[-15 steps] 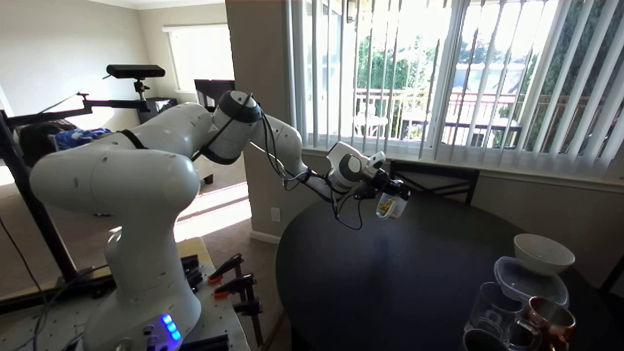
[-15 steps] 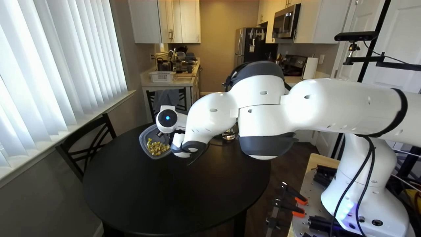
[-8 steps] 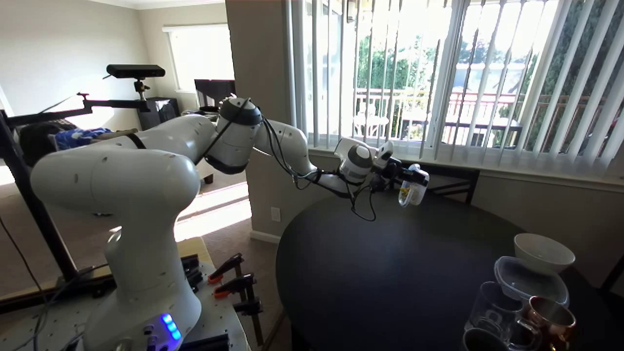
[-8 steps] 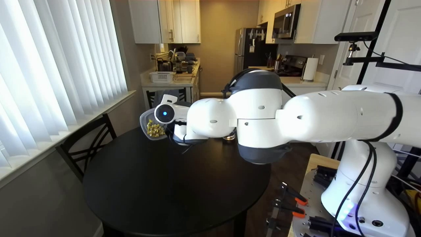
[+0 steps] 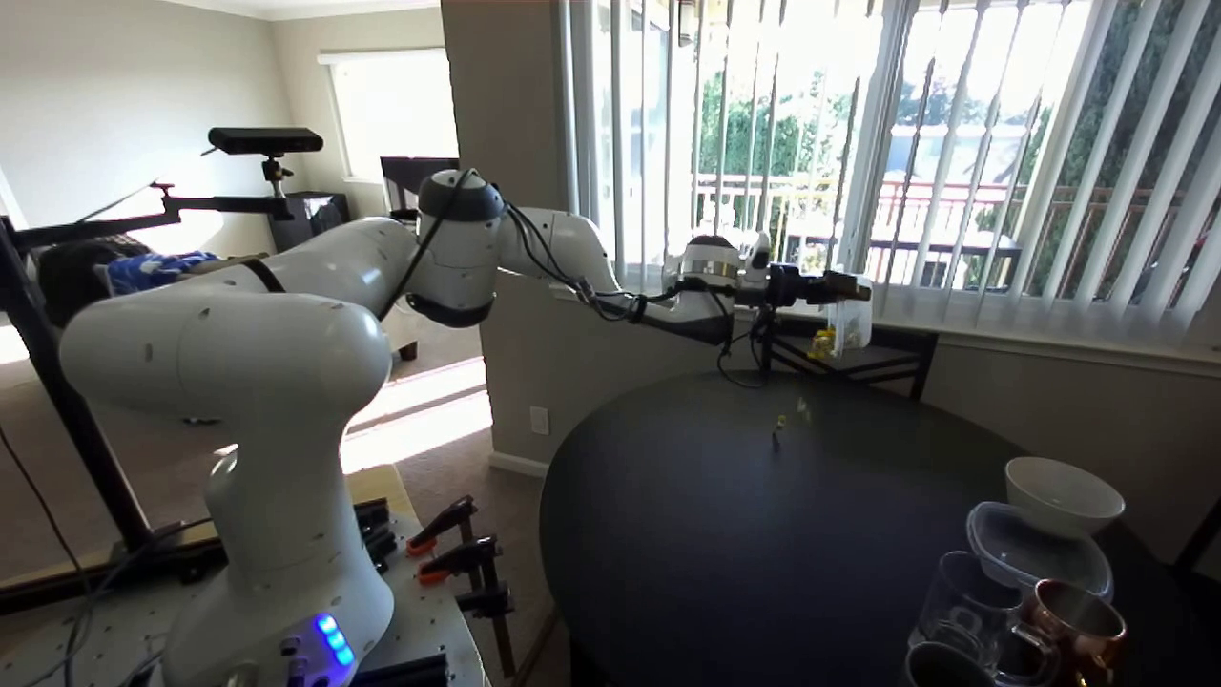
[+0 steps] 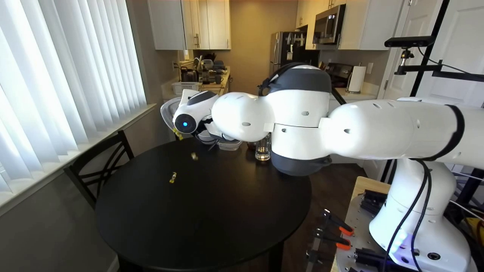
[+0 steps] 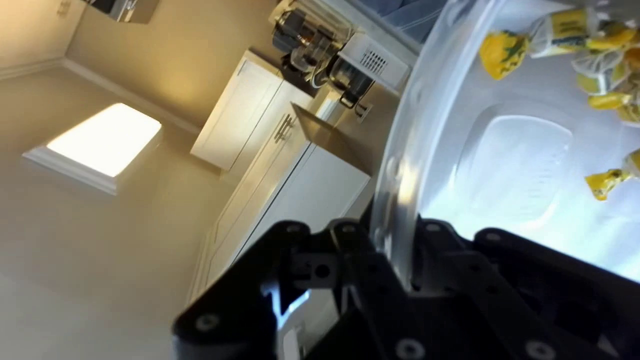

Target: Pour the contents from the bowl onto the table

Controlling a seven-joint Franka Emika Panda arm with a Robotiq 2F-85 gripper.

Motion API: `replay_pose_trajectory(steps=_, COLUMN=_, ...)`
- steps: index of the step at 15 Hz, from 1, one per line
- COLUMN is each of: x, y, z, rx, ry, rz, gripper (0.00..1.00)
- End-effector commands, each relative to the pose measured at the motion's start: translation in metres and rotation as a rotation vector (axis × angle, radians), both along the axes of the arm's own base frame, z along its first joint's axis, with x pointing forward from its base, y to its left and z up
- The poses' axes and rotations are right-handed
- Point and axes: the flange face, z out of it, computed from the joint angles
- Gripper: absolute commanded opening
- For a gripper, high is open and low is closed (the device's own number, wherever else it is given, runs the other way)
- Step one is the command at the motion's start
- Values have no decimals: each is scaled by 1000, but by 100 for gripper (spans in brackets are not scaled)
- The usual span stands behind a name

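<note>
wrist view: claw [image 7: 395, 241] astride bowl rim [image 7: 414, 150]

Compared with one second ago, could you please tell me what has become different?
In an exterior view, the translucent plastic bowl has moved up and rightward, tipping further. A few small yellow-wrapped candies have come out over the round black table; whether all have landed I cannot tell. The black pincer keeps hold of the plastic bowl; the round white bowl and shiny copper mug stay in place.

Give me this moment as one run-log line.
jaws: shut on bowl | bowl: tipped, held off table | yellow candies: some inside, some out | landed or midair: unclear | pour: unfinished
</note>
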Motion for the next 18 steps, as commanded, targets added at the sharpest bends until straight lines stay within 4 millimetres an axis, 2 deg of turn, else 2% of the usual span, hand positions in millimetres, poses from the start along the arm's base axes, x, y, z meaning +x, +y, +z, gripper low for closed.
replay_pose_trajectory(steps=1, x=2, y=11, z=-19, rx=-158, ry=-113, rz=-32, gripper=2)
replay_pose_trajectory(steps=2, x=3, y=17, z=-22, rx=-200, ry=-139, rz=-52, gripper=2)
replay_pose_trajectory(steps=3, x=-1, y=15, z=-38, rx=-250, ry=-167, rz=-69, gripper=2)
replay_pose_trajectory(steps=5, x=-13, y=8, z=-66, rx=-355, ry=-222, rz=-106, gripper=2)
replay_pose_trajectory(steps=8, x=-30, y=-2, z=-95, rx=-493, ry=-283, rz=-218, gripper=2)
replay_pose_trajectory(steps=13, x=-49, y=-9, z=-121, rx=-665, ry=-348, rz=-411, gripper=2)
replay_pose_trajectory(steps=17, x=-48, y=-5, z=-134, rx=-667, ry=-339, rz=-468, gripper=2)
replay_pose_trajectory(steps=18, x=-47, y=-3, z=-138, rx=-652, ry=-339, rz=-476, gripper=31)
